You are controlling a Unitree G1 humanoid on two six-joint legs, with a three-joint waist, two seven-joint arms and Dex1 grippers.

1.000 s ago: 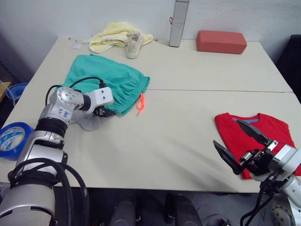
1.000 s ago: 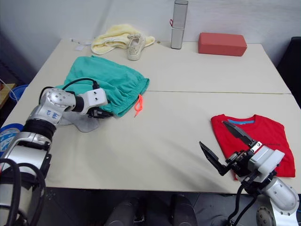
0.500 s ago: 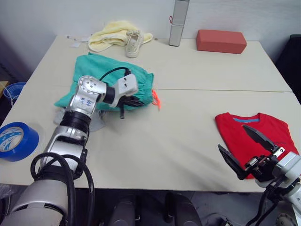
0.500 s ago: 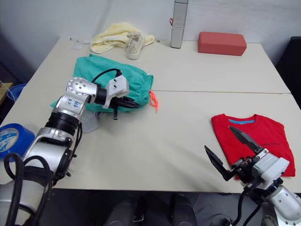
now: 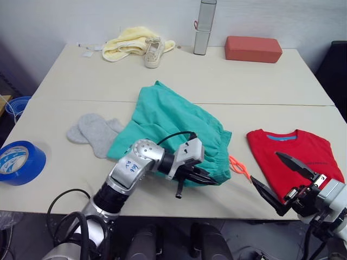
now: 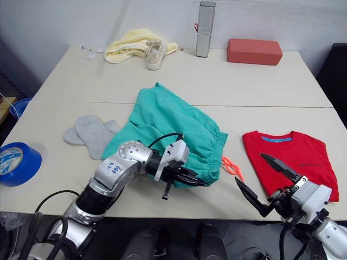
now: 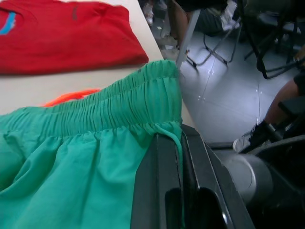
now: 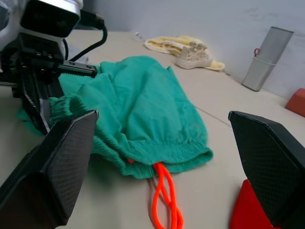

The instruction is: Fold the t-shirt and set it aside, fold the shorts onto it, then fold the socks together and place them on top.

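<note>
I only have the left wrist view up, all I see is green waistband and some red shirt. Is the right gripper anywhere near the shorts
Observer: Yes. The right gripper sits open at the table's front edge, beside the t-shirt, close to the shorts.
Operator: OK, and where are the socks
Observer: The socks lie flat on the table, on the shorts' left side, overlapping each other.
Operator: Is anything trailing off the shorts
Observer: Yes, an orange drawstring lies on the table between the waistband and the t-shirt.
Operator: Is my left gripper really holding cloth
Observer: Yes, the left gripper is shut on the waistband's near corner.
</note>
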